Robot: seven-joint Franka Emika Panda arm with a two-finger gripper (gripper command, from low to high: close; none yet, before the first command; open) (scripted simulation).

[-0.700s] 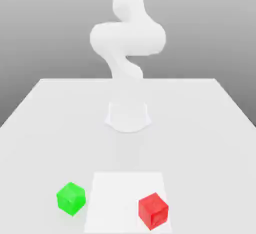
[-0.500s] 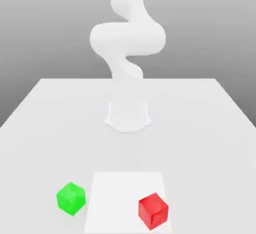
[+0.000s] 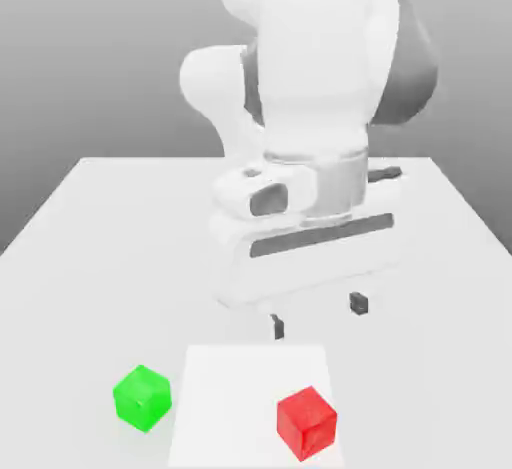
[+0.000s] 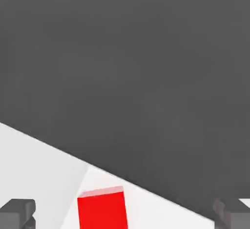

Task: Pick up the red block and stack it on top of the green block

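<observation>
Fingers apart and empty, the end effector [image 3: 318, 315] hangs above the table [image 3: 80, 307], likely lining up on red [image 3: 306, 424]. Green [image 3: 142, 398] sits aside, the stack's base.

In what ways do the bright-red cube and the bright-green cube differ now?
The bright-red cube is red; the bright-green cube is green. The red cube rests on the white square, while the green cube rests beside it on the pale table. Both are plain cubes.
</observation>
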